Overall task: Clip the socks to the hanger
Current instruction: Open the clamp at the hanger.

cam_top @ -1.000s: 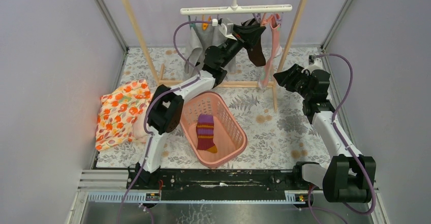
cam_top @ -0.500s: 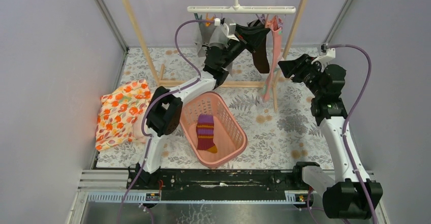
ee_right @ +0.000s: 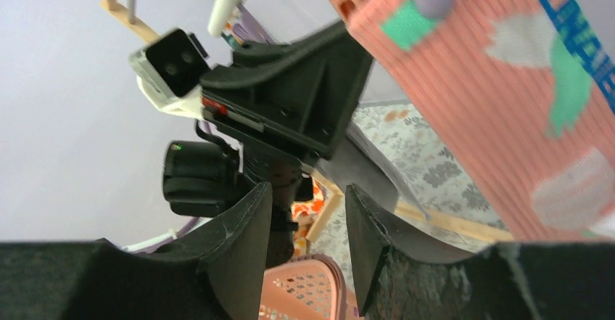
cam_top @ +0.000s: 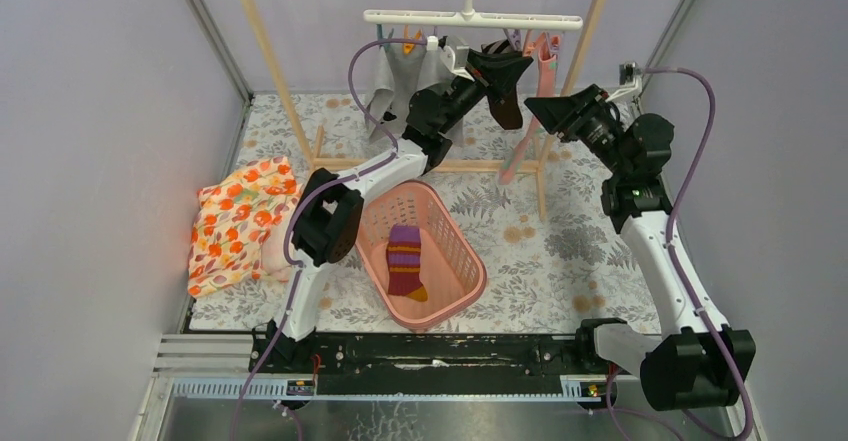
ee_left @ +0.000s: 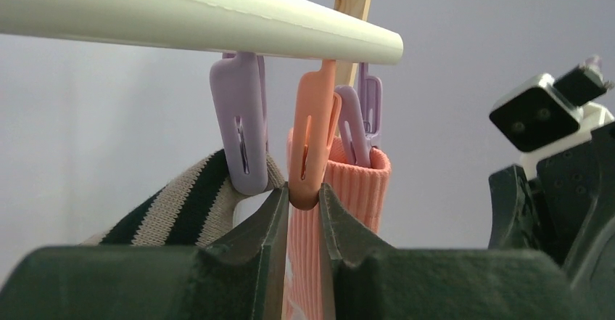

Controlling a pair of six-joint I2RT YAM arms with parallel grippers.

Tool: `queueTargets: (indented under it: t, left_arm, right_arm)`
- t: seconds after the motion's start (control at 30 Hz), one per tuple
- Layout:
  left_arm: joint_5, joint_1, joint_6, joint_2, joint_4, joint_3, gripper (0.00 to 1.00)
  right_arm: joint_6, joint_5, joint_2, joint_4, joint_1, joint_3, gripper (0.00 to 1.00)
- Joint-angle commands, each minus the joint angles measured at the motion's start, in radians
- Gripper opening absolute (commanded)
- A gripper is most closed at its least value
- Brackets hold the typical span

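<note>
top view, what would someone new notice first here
Both arms reach up to the white hanger at the back, the left claw pinching an orange clip and the right claw open nearby. Below, in the middle, a striped purple sock lies in a pink basket, with a bright floral cloth at the left edge.

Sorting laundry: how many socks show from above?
3: a purple striped sock in the pink basket, a dark brown sock and a long pink sock on the hanger. Others may be hidden.
</note>
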Motion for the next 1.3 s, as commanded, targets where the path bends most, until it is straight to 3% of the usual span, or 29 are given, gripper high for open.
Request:
queueTargets:
  t: [0.0,0.5,0.77,1.07,1.27]
  left_arm:
    - [0.01,-0.003,0.01,0.009,0.021,0.028,0.07]
    - [0.022,0.0,0.034,-0.109,0.076,-0.16,0.07]
    - [0.037,-0.001,0.007,-0.115,0.091,-0.162,0.07]
    - [0.041,-0.003,-0.011,-0.122,0.104,-0.175,0.07]
    - [0.012,-0.016,0.038,-0.119,0.083,-0.172,0.07]
  right_arm:
    - [0.055,-0.023,0.054,0.135,0.015,0.115,0.48]
    - [-0.103,0.065,0.335,0.007,0.016,0.431,0.48]
    - [-0.186,0.105,0.37,-0.1,0.015,0.517,0.5]
    - [-0.246,0.177,0.348,-0.179,0.021,0.529,0.59]
    - [-0.34,0.296,0.37,-0.296,0.109,0.606,0.6]
